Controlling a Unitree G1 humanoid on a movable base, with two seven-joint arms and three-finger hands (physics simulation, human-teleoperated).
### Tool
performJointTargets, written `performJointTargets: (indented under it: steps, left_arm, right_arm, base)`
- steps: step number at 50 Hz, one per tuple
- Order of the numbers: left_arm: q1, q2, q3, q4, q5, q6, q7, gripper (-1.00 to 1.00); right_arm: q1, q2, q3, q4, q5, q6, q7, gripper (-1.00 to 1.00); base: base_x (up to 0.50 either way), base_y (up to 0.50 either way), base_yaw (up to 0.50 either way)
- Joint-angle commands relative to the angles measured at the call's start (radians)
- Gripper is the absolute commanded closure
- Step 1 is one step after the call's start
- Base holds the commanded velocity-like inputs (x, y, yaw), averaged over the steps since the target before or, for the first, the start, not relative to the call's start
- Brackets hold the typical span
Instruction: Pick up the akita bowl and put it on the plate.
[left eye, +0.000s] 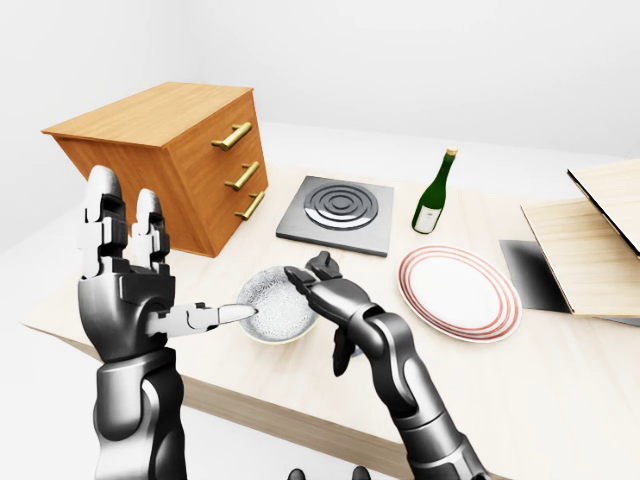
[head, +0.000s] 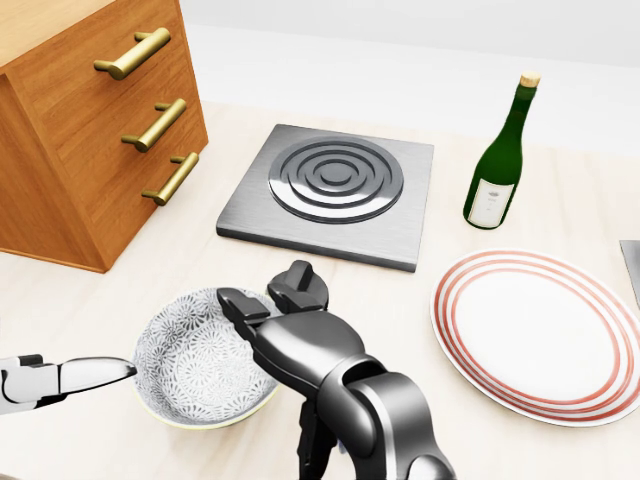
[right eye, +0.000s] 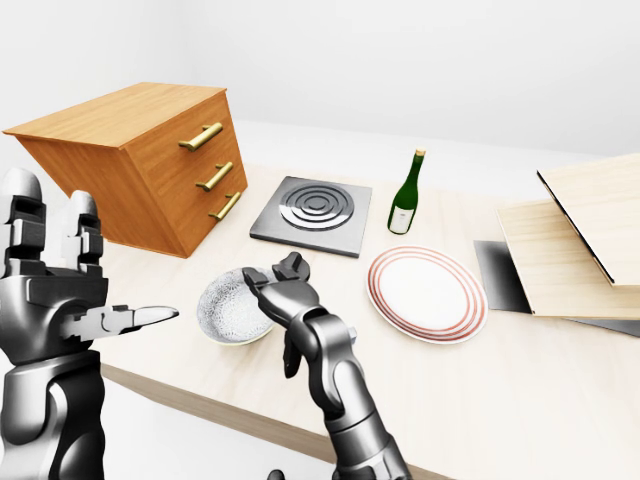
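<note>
Fingers (head: 240, 303) of the right hand (head: 300, 345) loosely bent and apart, reaching over the right rim of the akita bowl (head: 185, 370); contact with the rim impossible to tell. Bowl upright on the table (head: 420, 300), well left of the plate (head: 540, 335). Seen whole only in the left-eye view: left hand (left eye: 125, 300) raised, fingers upright and spread, thumb levelled at the bowl, holding nothing. Just its pale thumb tip in the head view. Higher in that view, hob (head: 335, 185) and wine bottle (head: 495, 160).

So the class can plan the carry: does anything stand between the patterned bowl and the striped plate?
Yes. The right hand, at the right rim of the bowl, and a small dark object behind its fingers lie between the bowl and the plate. The bottle and the burner stand higher in the head view, off that line.
</note>
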Motion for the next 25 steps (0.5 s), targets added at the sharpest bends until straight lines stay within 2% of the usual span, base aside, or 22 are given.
performJointTargets:
  steps: [1, 9, 14, 15, 18, 21, 25]
  left_arm:
    - [0.0, 0.0, -0.001, 0.002, 0.0, 0.0, 0.001, -1.0]
    - [0.001, 0.0, 0.001, -0.006, -0.004, 0.0, 0.0, -1.0]
    - [0.002, 0.0, 0.002, -0.007, -0.004, 0.0, 0.0, -1.0]
    - [0.001, 0.0, 0.002, -0.005, -0.004, 0.0, 0.0, -1.0]
    - [0.0, 0.0, 0.005, -0.005, -0.007, 0.0, 0.001, -1.0]
    - [-0.001, 0.002, 0.011, -0.009, -0.014, 0.0, 0.001, -1.0]
    - [0.004, 0.0, 0.008, -0.022, -0.015, 0.0, 0.001, -1.0]
  right_arm:
    - [-0.012, -0.022, -0.028, 0.039, -0.023, 0.0, 0.0, -1.0]
    - [-0.016, -0.019, -0.03, 0.067, -0.039, -0.003, 0.0, -1.0]
    - [-0.05, -0.032, -0.038, 0.112, -0.052, -0.062, 0.0, -1.0]
    - [-0.055, -0.04, -0.034, 0.118, -0.065, -0.091, 0.0, -1.0]
    - [-0.063, -0.027, -0.041, 0.116, -0.083, -0.105, 0.0, -1.0]
    - [-0.073, -0.015, -0.049, 0.124, -0.082, -0.103, 0.0, -1.0]
    - [-0.058, -0.017, -0.043, 0.123, -0.07, -0.13, 0.0, -1.0]
  base:
    - [0.0, 0.0, 0.0]
    - [0.0, 0.0, 0.0]
    - [0.0, 0.0, 0.0]
    - [0.0, 0.0, 0.0]
    - [0.0, 0.0, 0.0]
    - [0.0, 0.0, 0.0]
    - [0.0, 0.0, 0.0]
